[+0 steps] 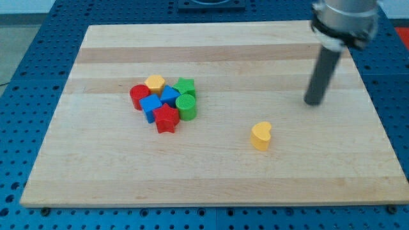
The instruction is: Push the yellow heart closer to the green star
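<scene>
No hand here, just my tip resting on the table, up-right of the yellow heart; green star sits well left.

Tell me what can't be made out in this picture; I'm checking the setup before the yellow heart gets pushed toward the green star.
- Arm: cut off by the view's top edge; only the rod and my tip show, up and to the right of the yellow heart, apart from it.
- Green star: its lower part is hidden by the green cylinder.
- Blue blocks: packed between neighbours, their shapes unclear.
- Rod's mount: blurred.
</scene>
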### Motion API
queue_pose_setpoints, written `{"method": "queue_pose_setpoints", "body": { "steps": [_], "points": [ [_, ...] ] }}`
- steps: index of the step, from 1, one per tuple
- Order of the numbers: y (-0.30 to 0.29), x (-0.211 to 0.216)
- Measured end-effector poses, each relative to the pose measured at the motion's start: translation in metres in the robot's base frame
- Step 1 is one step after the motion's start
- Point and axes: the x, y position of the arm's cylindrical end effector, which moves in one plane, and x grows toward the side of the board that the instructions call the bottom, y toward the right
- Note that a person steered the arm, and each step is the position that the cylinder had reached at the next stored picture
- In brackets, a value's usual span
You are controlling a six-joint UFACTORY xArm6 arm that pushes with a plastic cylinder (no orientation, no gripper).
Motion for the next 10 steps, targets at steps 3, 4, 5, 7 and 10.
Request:
{"method": "queue_pose_setpoints", "body": {
  "steps": [3, 4, 5, 7, 10],
  "points": [
    [-0.09, 0.066],
    [-0.143, 0.032],
    [-0.144, 0.057],
    [-0.183, 0.033],
    [-0.177, -0.001]
  ]
}}
